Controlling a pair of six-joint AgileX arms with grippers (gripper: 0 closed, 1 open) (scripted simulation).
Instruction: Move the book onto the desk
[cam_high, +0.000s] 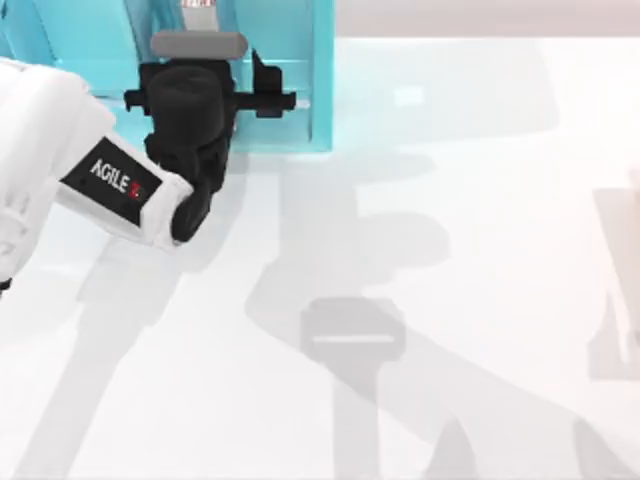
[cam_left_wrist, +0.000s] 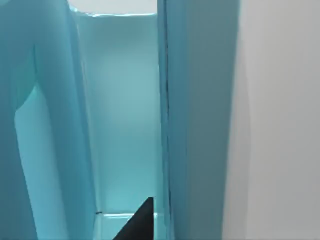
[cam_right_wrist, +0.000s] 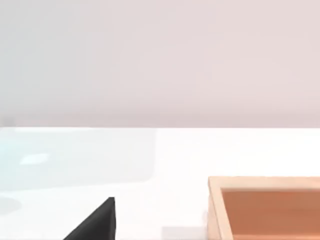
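Standing in the shelf (cam_high: 322, 80) at the desk's (cam_high: 450, 250) 11 o'clock, the book (cam_left_wrist: 200, 115) is partly hidden under my left gripper (cam_high: 268, 98) from above; the left wrist view shows the shelf's teal walls close up. Left arm reaches in at shelf level; finger spacing unclear. Right wrist view shows a wooden box (cam_right_wrist: 265, 207).

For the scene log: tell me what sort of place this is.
Likely a rendered desk or study setup: a glossy white desk, a teal shelf unit at its far left, and the left gripper reaching into it.
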